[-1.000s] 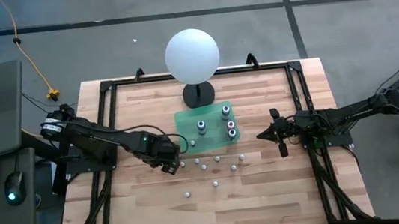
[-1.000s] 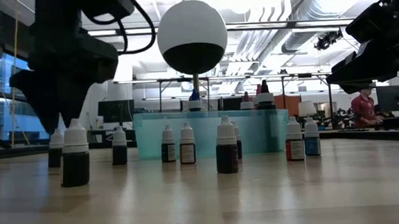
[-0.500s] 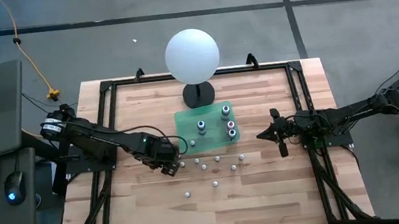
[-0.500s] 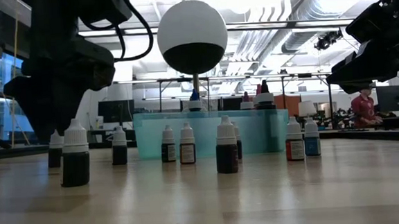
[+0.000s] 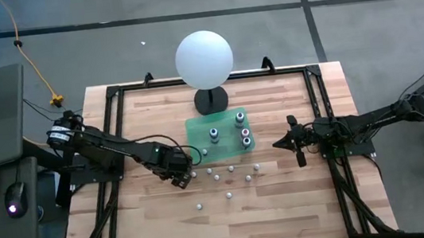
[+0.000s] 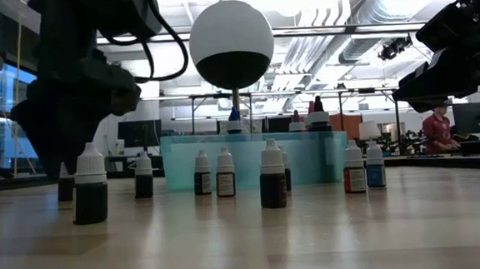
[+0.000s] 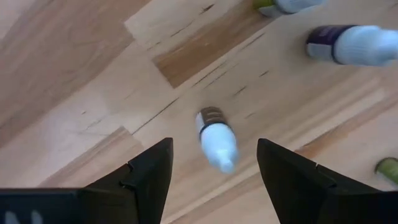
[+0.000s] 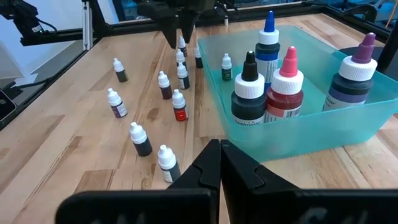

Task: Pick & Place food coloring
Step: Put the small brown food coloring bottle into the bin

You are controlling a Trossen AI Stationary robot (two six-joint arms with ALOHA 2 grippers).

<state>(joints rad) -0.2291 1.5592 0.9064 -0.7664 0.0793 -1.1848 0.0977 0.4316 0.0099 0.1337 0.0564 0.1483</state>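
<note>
Several small food coloring bottles [image 5: 229,195] stand upright on the wooden table, near the green tray [image 5: 195,127]. My left gripper [image 7: 213,147] points straight down, open, over the leftmost of them. That white-capped brown bottle [image 7: 216,134] stands on its base between the two fingers, apart from both. In the low view the gripper [image 6: 61,162] hides its cap and only its dark body [image 6: 65,189] shows. My right gripper [image 8: 221,157] waits shut at the table's right side [image 5: 288,142], holding nothing.
The green tray [image 8: 298,127] holds several taller dropper bottles [image 8: 250,93]. A white sphere on a black stand [image 5: 204,59] rises behind it. Other small bottles [image 7: 348,45] stand close on the tray side of my left gripper. The table's near half has free room.
My left gripper has sunk a little over the leftmost small bottle and now covers its cap in the low view. It has stayed open. No bottle has moved.
</note>
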